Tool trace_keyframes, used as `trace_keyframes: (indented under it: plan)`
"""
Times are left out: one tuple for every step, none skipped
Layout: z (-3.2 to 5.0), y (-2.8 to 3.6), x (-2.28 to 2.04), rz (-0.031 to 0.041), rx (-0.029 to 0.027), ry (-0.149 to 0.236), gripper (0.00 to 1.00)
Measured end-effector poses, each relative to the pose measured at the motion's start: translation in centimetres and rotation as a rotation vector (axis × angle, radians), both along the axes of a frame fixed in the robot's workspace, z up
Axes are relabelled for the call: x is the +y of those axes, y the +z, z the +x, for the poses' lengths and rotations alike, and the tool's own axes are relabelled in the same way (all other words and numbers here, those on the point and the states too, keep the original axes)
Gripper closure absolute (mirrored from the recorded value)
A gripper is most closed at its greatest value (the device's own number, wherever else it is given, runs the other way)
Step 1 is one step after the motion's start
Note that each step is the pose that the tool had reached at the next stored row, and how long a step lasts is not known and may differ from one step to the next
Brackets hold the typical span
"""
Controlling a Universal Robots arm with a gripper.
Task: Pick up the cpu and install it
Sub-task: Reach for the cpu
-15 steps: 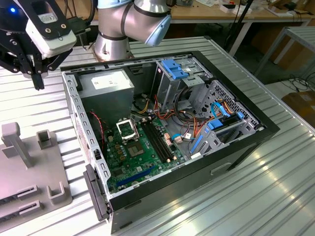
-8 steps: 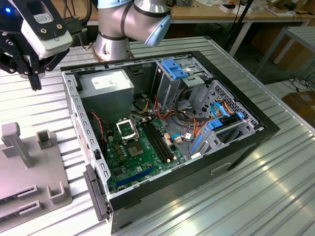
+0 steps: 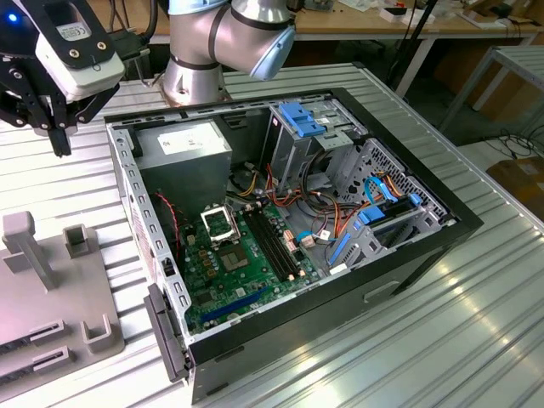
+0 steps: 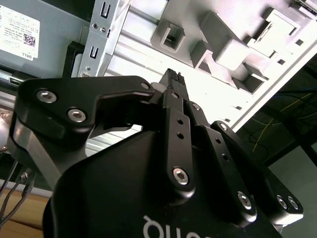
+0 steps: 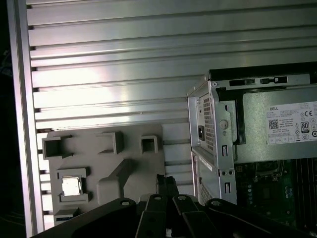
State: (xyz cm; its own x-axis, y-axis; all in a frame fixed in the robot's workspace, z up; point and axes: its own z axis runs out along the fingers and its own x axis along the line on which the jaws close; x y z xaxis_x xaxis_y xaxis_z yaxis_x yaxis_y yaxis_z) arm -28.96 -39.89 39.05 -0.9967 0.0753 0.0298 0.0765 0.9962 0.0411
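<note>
First wrist view: cpu (image 5: 71,186) lies flat, metal lid up, in 1 walled pocket of the grey fixture tray (image 5: 89,158). My guess is that the pocket keeps it square and in a known spot for a top-down grab. Gripper (image 5: 166,179) hangs above the tray edge with its fingers clenched together and nothing between them, and both wrist views agree on that. The cpu sits below the hand and well off to 1 side of the fingertips, not under them. The open PC case (image 3: 408,246) is on the hand's opposite side, so the hand is roughly between pickup and target. By my read the chip is untouched and the task is at its start. The case lies on its side with the cover off, which turns the motherboard (image 3: 242,272) face-up toward the hand. The socket (image 3: 219,223) looks bare in the exterior view, with no chip seated as far as I can tell, and it is far from the fingertips and lower than them. The power supply (image 3: 183,144) is the part of the case nearest the hand. Everything rests on a ribbed aluminium-profile table (image 3: 476,323), which is glossy and throws strong glare. The room beyond the hand is a lab, with wooden benches (image 3: 382,25), loose cables (image 3: 510,140) on the floor and a cardboard box (image 3: 520,180).
</note>
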Motion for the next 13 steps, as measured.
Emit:
trace_keyframes:
  plan:
    - [0.00, 0.00, 0.00, 0.0000, 0.0000, 0.000, 0.89]
    - [0.00, 0.00, 0.00, -0.0001, 0.0001, 0.000, 0.89]
    - [0.00, 0.00, 0.00, 0.0000, 0.0000, 0.000, 0.89]
    - [0.00, 0.00, 0.00, 0.0000, 0.0000, 0.000, 0.89]
    - [-0.02, 0.00, 0.00, 0.0000, 0.0000, 0.000, 0.89]
    - [-0.04, 0.00, 0.00, 0.0000, 0.0001, 0.000, 0.89]
    - [-0.10, 0.01, 0.00, -0.0001, 0.0001, 0.000, 0.89]
    - [-0.23, 0.00, 0.00, 0.0000, 0.0000, 0.000, 0.89]
    - [-0.33, 0.00, 0.00, 0.0000, 0.0000, 0.000, 0.89]
    - [-0.46, 0.00, 0.00, 0.0000, 0.0000, 0.000, 0.89]
    - [-0.56, 0.00, 0.00, 0.0000, 0.0000, 0.000, 0.89]
    - [-0.62, 0.00, 0.00, 0.0000, 0.0000, 0.000, 0.89]
    - [-0.68, 0.00, 0.00, 0.0000, 0.0001, 0.000, 0.89]
